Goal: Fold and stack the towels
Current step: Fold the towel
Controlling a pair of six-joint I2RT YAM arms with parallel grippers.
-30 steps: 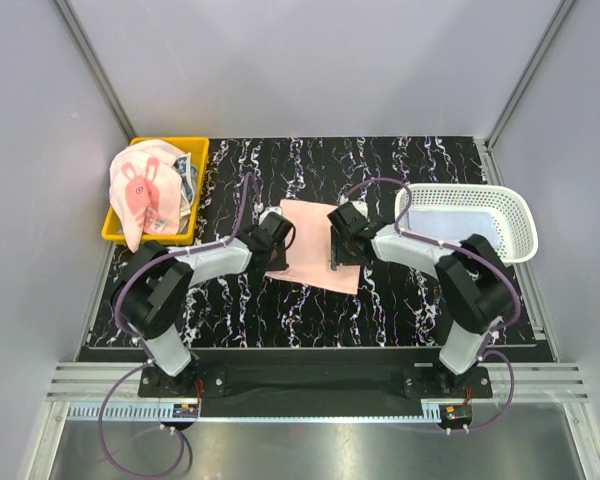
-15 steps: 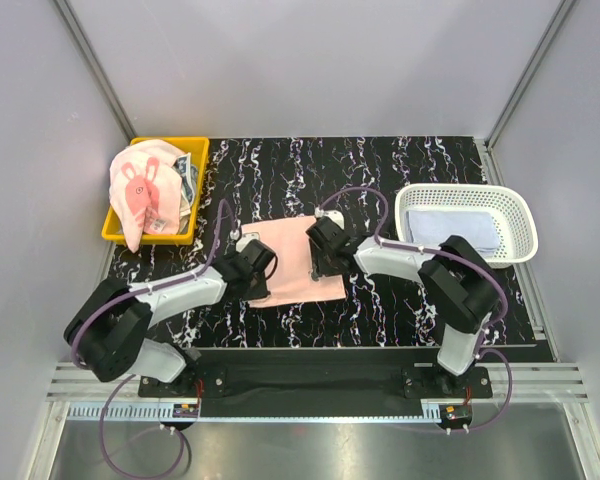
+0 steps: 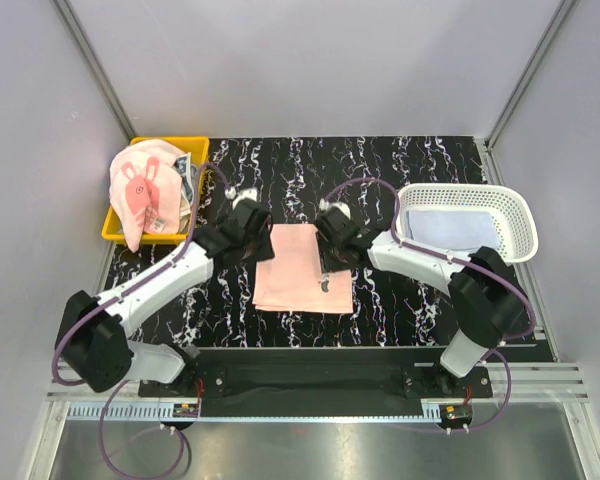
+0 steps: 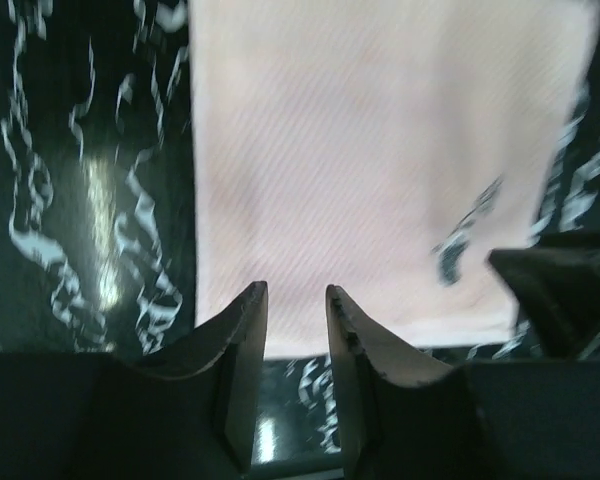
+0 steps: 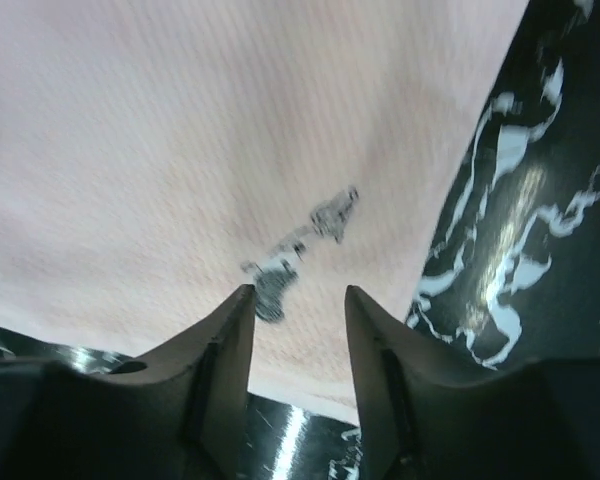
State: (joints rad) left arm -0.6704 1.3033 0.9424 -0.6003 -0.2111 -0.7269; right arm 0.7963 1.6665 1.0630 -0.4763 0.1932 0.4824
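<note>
One pale folded towel (image 3: 450, 228) already lies in the white mesh basket (image 3: 518, 240). That one looks done. A plain pink towel (image 3: 298, 270) lies flat on the black marbled worktop (image 3: 400, 170), between the two arms. It makes a neat shape with straight sides, so I think it is partly folded and may need one more fold. A pink rabbit-print towel (image 3: 140, 195) hangs over the yellow plastic bin (image 3: 201, 170), with more cloth under it. Those are not folded yet, so a lot of the job is left.

The left jaws are raised well above the left side of the pink towel. They are a little way apart and have nothing between them. The towel's edge lies well below their tips. The right jaws sit at the far right side of the towel, low over it. They are apart too and grip nothing. A small dark mark (image 5: 300, 240) shows on the cloth just ahead of them.
</note>
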